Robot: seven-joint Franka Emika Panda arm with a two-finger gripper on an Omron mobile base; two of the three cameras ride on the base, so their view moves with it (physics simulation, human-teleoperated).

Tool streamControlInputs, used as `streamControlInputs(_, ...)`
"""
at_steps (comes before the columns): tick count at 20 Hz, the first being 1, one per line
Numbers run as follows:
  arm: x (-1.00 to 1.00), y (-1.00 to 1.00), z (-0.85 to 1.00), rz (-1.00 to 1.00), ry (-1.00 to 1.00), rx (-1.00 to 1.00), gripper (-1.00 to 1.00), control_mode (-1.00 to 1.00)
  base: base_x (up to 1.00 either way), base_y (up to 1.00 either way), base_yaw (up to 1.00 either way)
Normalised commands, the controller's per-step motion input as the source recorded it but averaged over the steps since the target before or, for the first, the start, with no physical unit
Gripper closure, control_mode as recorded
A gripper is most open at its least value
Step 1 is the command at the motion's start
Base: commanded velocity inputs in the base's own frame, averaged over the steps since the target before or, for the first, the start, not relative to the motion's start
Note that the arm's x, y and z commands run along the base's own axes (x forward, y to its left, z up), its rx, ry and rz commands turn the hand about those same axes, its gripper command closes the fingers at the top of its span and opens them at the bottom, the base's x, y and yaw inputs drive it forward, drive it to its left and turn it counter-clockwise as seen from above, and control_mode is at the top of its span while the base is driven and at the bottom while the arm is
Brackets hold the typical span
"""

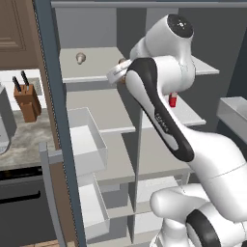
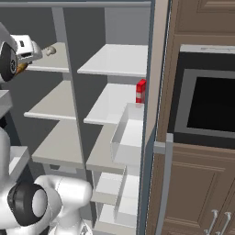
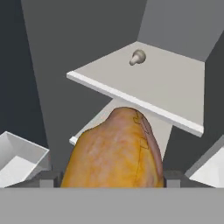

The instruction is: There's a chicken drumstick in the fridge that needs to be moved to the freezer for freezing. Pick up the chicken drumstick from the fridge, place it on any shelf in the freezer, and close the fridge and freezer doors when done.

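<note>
Chicken drumstick held before the top freezer shelf

No legible writing is seen. In the hand view the chicken drumstick (image 3: 116, 151), a rounded golden-brown lump with a mottled, glossy skin and a darker seam at 2 o'clock, is clenched between the jaws of the gripper (image 3: 107, 178). A flat pale grey shelf (image 3: 166, 87) of the freezer (image 1: 96, 62) is seen beyond it at 12 o'clock, carrying a small beige mushroom-shaped knob (image 3: 137, 57). A slim red bottle (image 2: 141, 92) stands on a fridge shelf.
</note>
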Motion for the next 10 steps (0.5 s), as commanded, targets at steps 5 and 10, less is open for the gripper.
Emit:
streamControlInputs(5,0.58,0.03,-0.16,0.0,-0.01,-0.01,1.0,-1.0,0.0,0.0,0.0)
streamControlInputs(10,0.45,0.22,-0.27,0.0,-0.03,-0.09,1.0,-1.0,0.0,0.0,0.0)
